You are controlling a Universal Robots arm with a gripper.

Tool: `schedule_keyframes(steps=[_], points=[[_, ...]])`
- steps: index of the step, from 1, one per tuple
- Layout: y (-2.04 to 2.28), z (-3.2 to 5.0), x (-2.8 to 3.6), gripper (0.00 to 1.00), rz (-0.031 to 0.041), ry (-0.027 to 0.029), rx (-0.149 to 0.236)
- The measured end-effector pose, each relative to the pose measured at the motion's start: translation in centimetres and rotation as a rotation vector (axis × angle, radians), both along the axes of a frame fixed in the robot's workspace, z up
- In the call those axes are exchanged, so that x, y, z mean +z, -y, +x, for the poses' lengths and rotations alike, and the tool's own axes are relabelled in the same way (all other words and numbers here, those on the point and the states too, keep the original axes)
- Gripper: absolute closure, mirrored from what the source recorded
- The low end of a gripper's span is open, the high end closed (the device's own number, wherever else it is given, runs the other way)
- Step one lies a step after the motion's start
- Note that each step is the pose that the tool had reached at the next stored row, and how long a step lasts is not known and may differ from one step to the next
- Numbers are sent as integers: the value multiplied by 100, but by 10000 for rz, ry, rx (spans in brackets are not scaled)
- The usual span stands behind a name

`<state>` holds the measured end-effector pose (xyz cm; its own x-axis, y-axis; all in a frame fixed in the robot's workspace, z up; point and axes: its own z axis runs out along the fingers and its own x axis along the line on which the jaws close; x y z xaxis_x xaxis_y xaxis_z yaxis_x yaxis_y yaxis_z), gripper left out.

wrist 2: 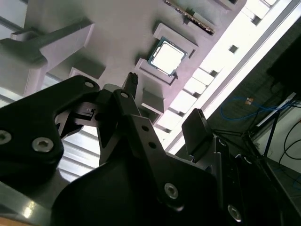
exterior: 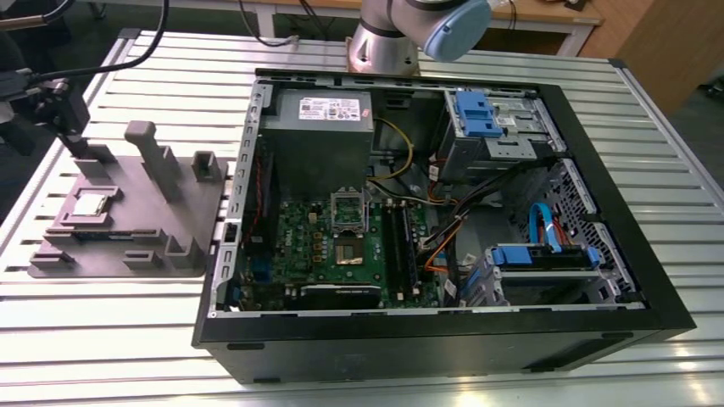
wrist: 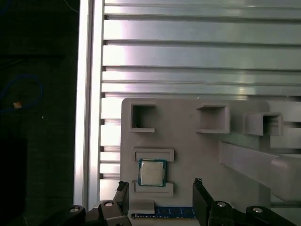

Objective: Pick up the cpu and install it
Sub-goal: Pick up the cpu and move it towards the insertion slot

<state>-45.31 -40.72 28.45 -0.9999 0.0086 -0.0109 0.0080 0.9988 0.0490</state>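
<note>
Only "DELL" readable, on the green motherboard. White label (exterior: 328,108) on power supply (exterior: 317,148) carries print, too small to make out. cpu (wrist: 151,173) (wrist 2: 166,56) top has no legible marking in both wrist views.

Slatted metal table (exterior: 114,339) with fixture tray (exterior: 142,222) and computer case (exterior: 453,339)

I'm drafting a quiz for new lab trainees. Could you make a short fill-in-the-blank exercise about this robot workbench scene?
The small silvery square cpu lies on the ___ plastic fixture tray. The robot's black hand hovers near it, ___ and holding nothing. The green motherboard sits inside the black metal computer ___.
Missing words: grey; open; case.
</note>
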Motion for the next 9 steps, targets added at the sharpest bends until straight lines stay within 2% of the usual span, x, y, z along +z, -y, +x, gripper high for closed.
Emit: schedule_keyframes(steps=[1, 5, 9], points=[[-1, -1, -14, 35, -14, 0, -78], [-1, -5, -46, 35, -234, 3, -274], [-1, -5, -118, 35, -247, 2, -327]])
